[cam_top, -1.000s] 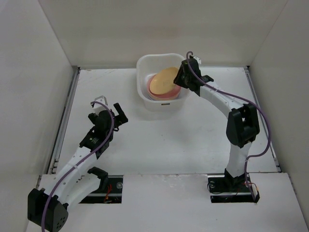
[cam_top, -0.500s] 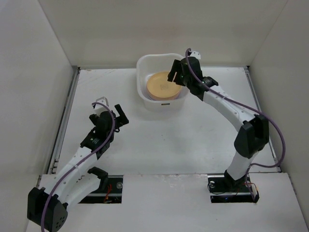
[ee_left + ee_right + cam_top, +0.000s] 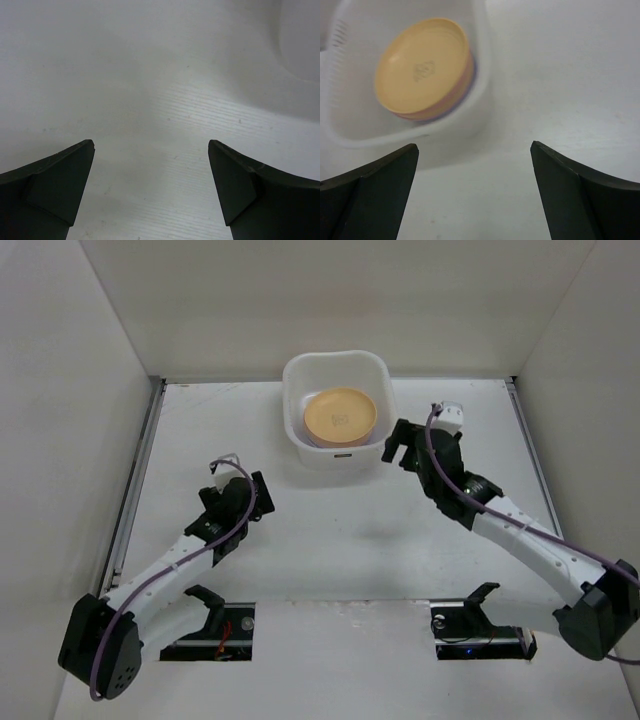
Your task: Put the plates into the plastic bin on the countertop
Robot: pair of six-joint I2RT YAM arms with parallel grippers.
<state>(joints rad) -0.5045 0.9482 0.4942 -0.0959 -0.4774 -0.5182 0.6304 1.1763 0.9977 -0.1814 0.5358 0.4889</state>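
While just right of the plastic bin, right gripper spread, empty, plates beyond the bin's wall; left gripper spread.

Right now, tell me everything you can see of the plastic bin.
The plastic bin is a translucent white, squarish tub with rounded corners and a rolled rim. It stands upright at the back of the countertop, about midway across. It holds a flat stack of plates; the top one is yellow-orange with a faint centre mark, with pink and purple edges showing below. The open right end effector sits by its right front corner, apart from it.
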